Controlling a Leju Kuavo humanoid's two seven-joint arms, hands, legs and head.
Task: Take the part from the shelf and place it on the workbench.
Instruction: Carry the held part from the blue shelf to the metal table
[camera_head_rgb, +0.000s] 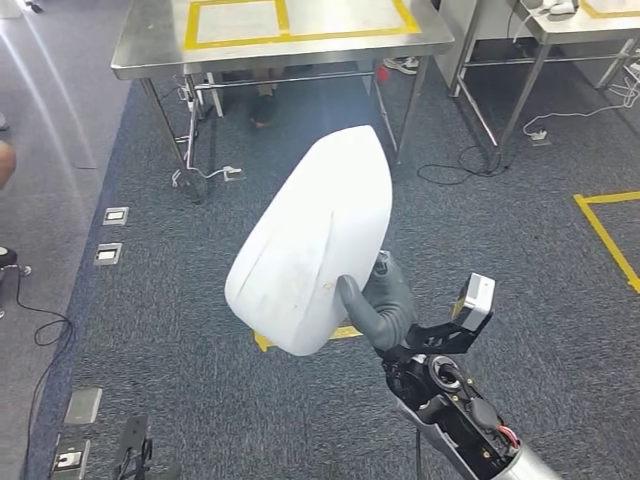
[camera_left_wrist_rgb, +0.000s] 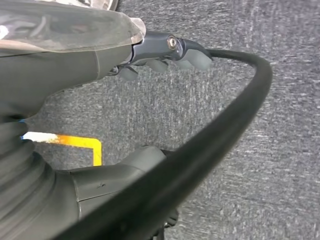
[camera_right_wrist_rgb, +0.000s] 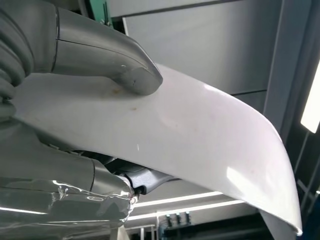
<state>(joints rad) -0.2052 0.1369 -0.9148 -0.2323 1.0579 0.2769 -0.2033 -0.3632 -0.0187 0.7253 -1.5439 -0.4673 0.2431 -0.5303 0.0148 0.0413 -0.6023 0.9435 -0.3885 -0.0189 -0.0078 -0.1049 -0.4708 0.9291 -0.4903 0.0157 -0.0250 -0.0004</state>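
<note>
A large white curved part (camera_head_rgb: 313, 235) hangs in the air over the carpet, and my right hand (camera_head_rgb: 385, 305) grips its lower edge with the thumb hooked over it. In the right wrist view the thumb (camera_right_wrist_rgb: 113, 60) presses on the part's smooth white face (camera_right_wrist_rgb: 196, 135), with the fingers under it. The steel workbench (camera_head_rgb: 151, 40) with a yellow taped rectangle stands ahead, beyond the part. My left hand (camera_left_wrist_rgb: 56, 70) hangs over the carpet holding nothing, fingers (camera_left_wrist_rgb: 166, 50) apart from the thumb. A black cable (camera_left_wrist_rgb: 226, 130) curves past it.
A second steel table (camera_head_rgb: 573, 25) stands at the far right. Cables (camera_head_rgb: 460, 170) lie on the carpet near the table legs, and floor outlet boxes (camera_head_rgb: 113, 215) sit to the left. Yellow floor tape (camera_head_rgb: 604, 230) marks the right side. A person's feet (camera_head_rgb: 263, 105) show under the workbench.
</note>
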